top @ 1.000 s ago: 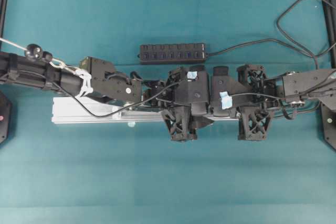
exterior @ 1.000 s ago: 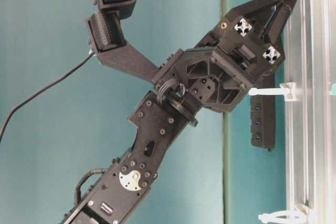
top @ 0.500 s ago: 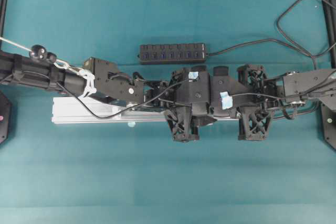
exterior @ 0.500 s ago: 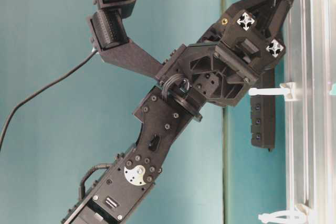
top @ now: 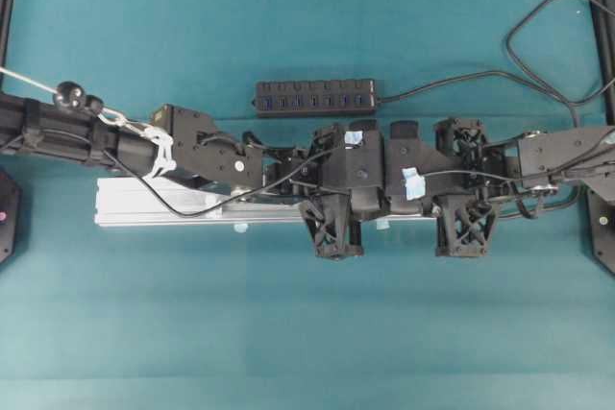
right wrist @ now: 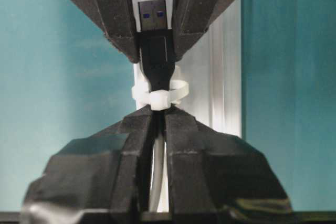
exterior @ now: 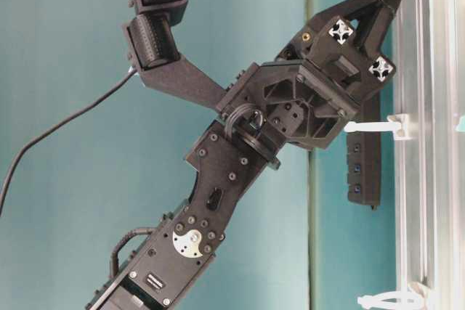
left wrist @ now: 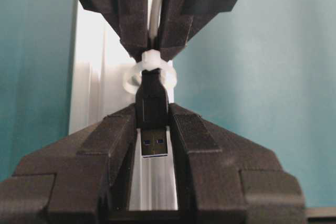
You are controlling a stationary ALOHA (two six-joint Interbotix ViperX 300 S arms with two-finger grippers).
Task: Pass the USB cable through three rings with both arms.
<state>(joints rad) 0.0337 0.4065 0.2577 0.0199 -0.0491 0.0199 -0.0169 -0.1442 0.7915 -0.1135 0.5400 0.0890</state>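
The USB cable's black plug (left wrist: 152,103) pokes through one white ring (left wrist: 149,74) standing on the silver rail (left wrist: 89,93). My left gripper (left wrist: 152,109) is shut on the plug body, and the metal tip (left wrist: 155,142) shows between its fingers. On the ring's far side my right gripper (right wrist: 156,113) is shut on the thin cable just behind that ring (right wrist: 160,95), facing the plug (right wrist: 155,40). The two grippers meet tip to tip over the rail (top: 163,204). Two other rings (exterior: 374,127) (exterior: 389,300) stand free along the rail.
A black multi-port hub (top: 315,96) lies behind the rail, and its cable loops off to the back right (top: 538,45). Teal cloth covers the table. Black frame posts stand at both far corners.
My left gripper's jaws have closed from wide open onto the plug, and the left arm has shifted slightly right. The right gripper has held still.
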